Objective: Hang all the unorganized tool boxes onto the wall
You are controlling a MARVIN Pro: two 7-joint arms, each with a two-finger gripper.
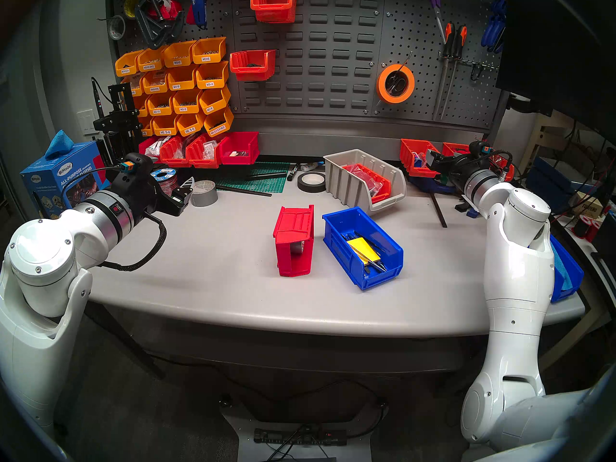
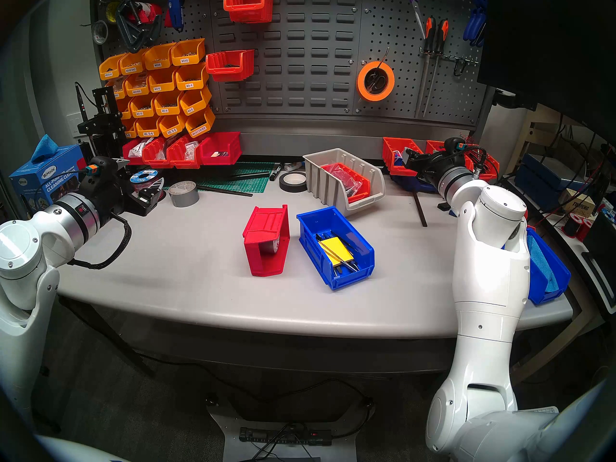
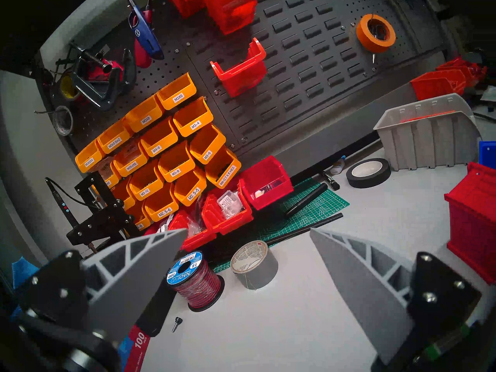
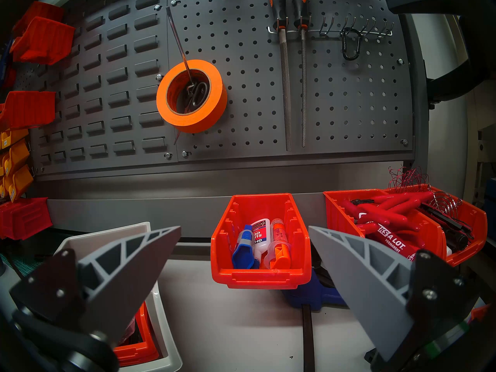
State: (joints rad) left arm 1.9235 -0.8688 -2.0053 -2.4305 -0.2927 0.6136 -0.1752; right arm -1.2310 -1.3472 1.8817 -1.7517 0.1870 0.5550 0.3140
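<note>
- Dark grey louvred metal wall (image 1: 320, 68): free slots right of the hung bins.
- Beige ribbed plastic bin (image 1: 363, 181), blue plastic bin (image 1: 363, 248), tipped red plastic bin (image 1: 295, 241): all on the table; loose contents may spill when lifted.
- Left gripper (image 3: 248, 256), right gripper (image 4: 244, 253): spread, empty.

grey worktable (image 1: 200, 278) held three loose bins mid-surface. red bin (image 1: 295, 241) lay tipped over, open side facing down-front, just left of the blue bin (image 1: 363, 248), which sat upright with a yellow pad (image 1: 363, 249) and thin tools inside. beige-grey ribbed bin (image 1: 363, 179) stood behind the blue one, a smaller red bin nested in it. dark grey wall panel (image 1: 316, 61) carried three red bins on its louvres, yellow-orange labelled bins at left. left gripper (image 1: 185, 193) hovered near a grey tape roll (image 1: 204, 193), right gripper (image 1: 433, 158) by the red bins at back right; fingers unclear on both.
</note>
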